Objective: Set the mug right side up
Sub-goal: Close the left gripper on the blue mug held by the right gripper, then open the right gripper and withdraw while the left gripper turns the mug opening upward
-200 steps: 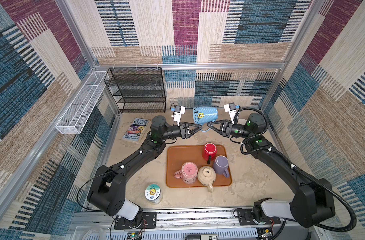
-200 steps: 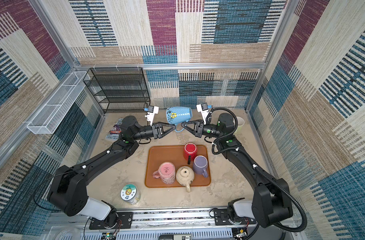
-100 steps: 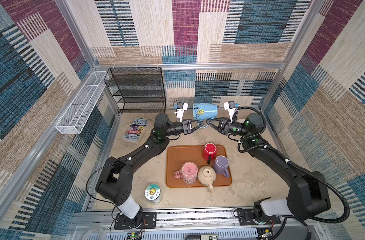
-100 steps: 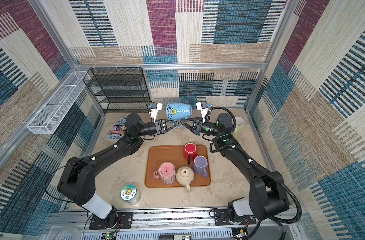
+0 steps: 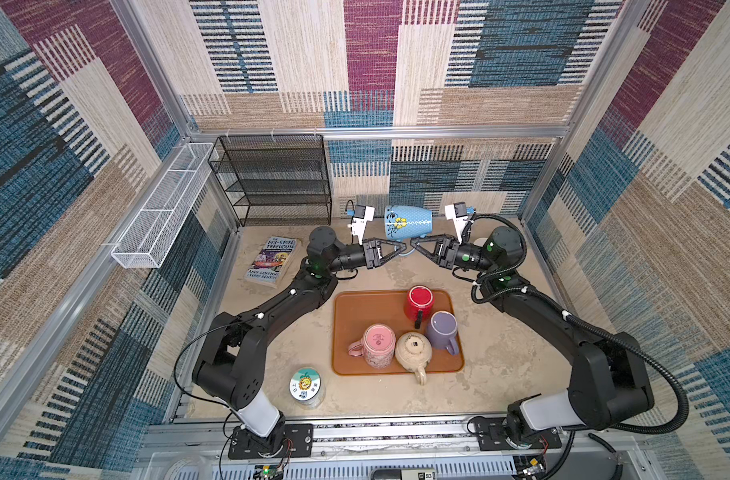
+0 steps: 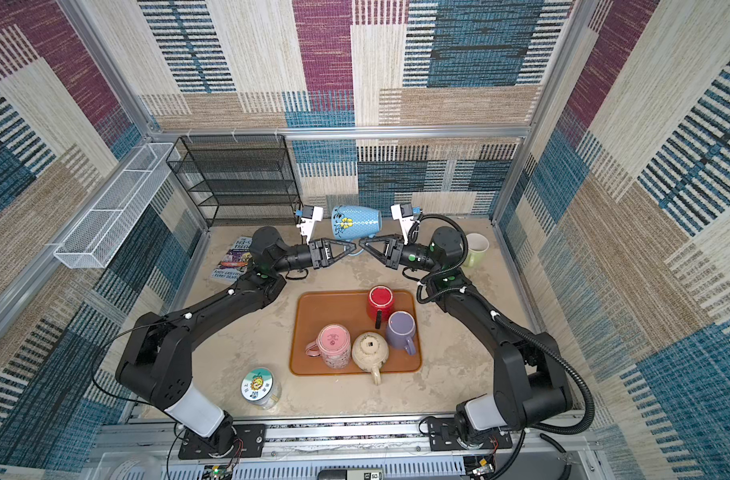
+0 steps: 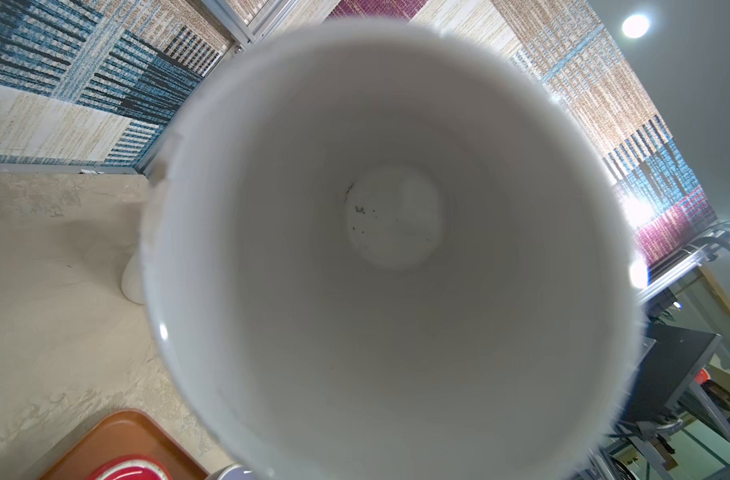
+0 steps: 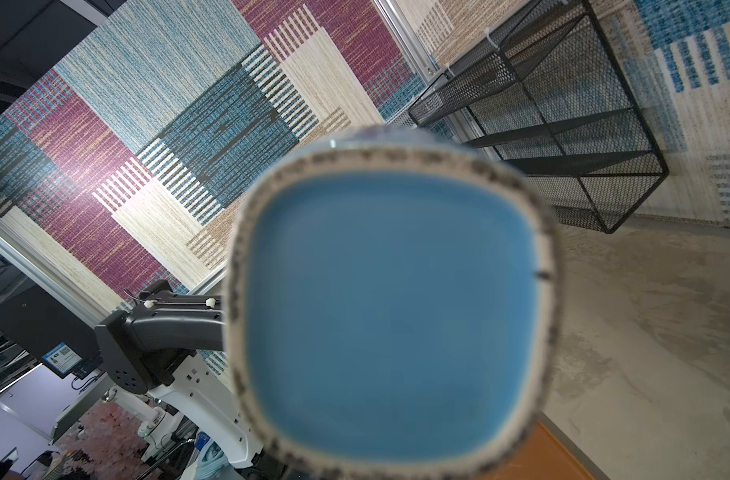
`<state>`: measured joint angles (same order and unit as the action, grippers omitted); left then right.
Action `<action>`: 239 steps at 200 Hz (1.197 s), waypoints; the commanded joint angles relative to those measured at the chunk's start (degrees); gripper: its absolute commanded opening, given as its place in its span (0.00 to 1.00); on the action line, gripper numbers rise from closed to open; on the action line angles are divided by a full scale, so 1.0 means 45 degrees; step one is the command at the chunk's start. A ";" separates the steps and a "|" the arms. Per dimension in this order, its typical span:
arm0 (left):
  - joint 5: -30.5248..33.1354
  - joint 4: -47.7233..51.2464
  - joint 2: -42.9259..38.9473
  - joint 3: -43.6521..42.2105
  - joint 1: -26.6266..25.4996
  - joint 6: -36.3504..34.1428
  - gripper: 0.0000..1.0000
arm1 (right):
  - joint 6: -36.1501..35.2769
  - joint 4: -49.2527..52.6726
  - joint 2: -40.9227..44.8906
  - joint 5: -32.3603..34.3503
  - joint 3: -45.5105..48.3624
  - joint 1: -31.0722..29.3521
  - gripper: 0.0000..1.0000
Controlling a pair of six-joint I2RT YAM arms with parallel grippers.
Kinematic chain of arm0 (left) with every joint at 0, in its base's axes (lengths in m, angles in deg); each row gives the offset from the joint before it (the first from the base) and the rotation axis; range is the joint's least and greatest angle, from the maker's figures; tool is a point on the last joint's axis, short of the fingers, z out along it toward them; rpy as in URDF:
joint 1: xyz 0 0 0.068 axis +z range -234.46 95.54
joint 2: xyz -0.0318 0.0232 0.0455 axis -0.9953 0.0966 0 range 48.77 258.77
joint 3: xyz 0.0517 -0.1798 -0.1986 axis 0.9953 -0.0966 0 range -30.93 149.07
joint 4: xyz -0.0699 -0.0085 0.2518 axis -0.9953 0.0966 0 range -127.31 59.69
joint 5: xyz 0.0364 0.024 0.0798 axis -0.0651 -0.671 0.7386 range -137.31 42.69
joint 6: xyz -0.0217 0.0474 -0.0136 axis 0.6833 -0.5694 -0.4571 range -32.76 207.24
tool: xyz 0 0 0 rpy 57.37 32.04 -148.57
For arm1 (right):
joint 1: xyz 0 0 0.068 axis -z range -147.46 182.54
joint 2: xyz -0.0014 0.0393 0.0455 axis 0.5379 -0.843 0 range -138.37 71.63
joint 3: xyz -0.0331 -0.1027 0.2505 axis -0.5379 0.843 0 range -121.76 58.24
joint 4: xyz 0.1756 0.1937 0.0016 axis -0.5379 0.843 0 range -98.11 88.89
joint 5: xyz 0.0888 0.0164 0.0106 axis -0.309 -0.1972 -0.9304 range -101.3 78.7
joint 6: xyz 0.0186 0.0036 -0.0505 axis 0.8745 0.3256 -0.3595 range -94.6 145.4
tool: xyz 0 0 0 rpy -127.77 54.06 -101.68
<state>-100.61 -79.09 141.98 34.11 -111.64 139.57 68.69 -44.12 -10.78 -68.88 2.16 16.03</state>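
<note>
The mug (image 5: 409, 222) (image 6: 356, 222) is light blue with a yellow flower. It hangs on its side in the air near the back wall, mouth toward the left arm and base toward the right arm. The left wrist view looks into the mug's white inside (image 7: 392, 216). The right wrist view is filled by its blue base (image 8: 390, 311). Both wrist views hide their own fingers behind the mug. In both top views my left gripper (image 5: 404, 248) (image 6: 353, 248) and right gripper (image 5: 413, 244) (image 6: 361, 243) meet tip to tip under the mug, both shut at its handle.
A brown tray (image 5: 355, 307) in the middle holds a red mug (image 5: 420, 301), a purple mug (image 5: 442, 332), a pink mug (image 5: 378, 345) and a beige pot (image 5: 413, 353). A book (image 5: 272, 262), black wire rack (image 5: 276, 178), lidded jar (image 5: 306, 386) and pale green cup (image 6: 475, 248) stand around.
My left gripper's fingers have closed at the mug's handle, next to the right gripper's tips. The mug and both grippers have drifted slightly toward the back wall.
</note>
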 commanded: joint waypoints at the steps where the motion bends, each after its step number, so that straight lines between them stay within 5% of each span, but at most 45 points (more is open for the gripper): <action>1: 0.0498 0.0246 -0.0471 0.0233 -0.0033 -0.1000 0.00 | -0.0968 0.1637 0.0090 0.0102 0.0059 -0.0003 0.35; 17: 0.0826 0.2786 -0.0522 0.0768 -0.0033 -0.2222 0.00 | -0.1407 0.2565 0.0341 0.0570 0.0095 0.0049 0.55; 42: 0.1315 0.5107 -0.0342 0.1632 -0.0032 -0.3446 0.00 | -0.2131 0.3990 0.1057 0.1506 0.0390 0.0211 0.68; 120: 0.3952 1.3774 0.2781 0.7414 -0.0337 -0.6846 0.00 | -0.4066 1.0821 0.3468 0.7329 -0.0163 0.0464 0.76; 155: 0.6306 1.7578 0.5024 1.1158 -0.1148 -0.8171 0.00 | -0.4870 1.2947 0.3633 0.9391 -0.1293 0.0454 0.78; 239: 1.0203 2.1131 0.9106 1.6725 -0.2901 -0.9615 0.00 | -0.5778 1.4745 0.4484 1.0899 -0.2451 0.0458 0.85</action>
<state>-61.33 12.60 180.01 105.73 -123.27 100.30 44.65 19.62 8.50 -22.59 -7.94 18.04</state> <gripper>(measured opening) 0.175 0.844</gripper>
